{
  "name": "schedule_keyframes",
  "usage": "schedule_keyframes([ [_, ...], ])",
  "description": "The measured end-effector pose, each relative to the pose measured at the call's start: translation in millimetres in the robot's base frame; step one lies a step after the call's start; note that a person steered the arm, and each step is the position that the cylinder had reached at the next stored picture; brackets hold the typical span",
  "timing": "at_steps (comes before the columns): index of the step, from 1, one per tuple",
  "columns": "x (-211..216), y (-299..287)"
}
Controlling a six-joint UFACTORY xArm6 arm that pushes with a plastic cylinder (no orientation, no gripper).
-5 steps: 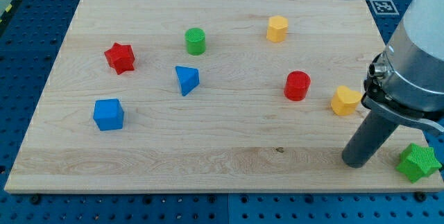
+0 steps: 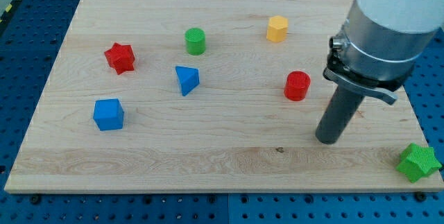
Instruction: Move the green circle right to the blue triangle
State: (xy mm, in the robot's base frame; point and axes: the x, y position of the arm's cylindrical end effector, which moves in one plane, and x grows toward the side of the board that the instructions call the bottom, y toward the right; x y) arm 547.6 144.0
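Note:
The green circle [image 2: 195, 41] stands near the view's top, left of centre. The blue triangle [image 2: 186, 80] lies just below it, a little to its left. My tip [image 2: 327, 139] rests on the board far to the view's right of both, below and right of the red circle [image 2: 297, 85]. The rod and arm body rise above it and hide the board behind them.
A red star [image 2: 119, 57] and a blue cube [image 2: 108, 114] lie at the view's left. A yellow hexagon [image 2: 277, 28] sits near the top. A green star [image 2: 417, 161] lies at the bottom right edge of the wooden board [image 2: 208, 154].
My tip has slid to the view's left and slightly up. The arm now covers the yellow block that showed right of the red circle. The other blocks have not moved.

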Motion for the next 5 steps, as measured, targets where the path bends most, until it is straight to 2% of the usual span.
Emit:
schedule_keyframes([
  [5, -72, -101],
])
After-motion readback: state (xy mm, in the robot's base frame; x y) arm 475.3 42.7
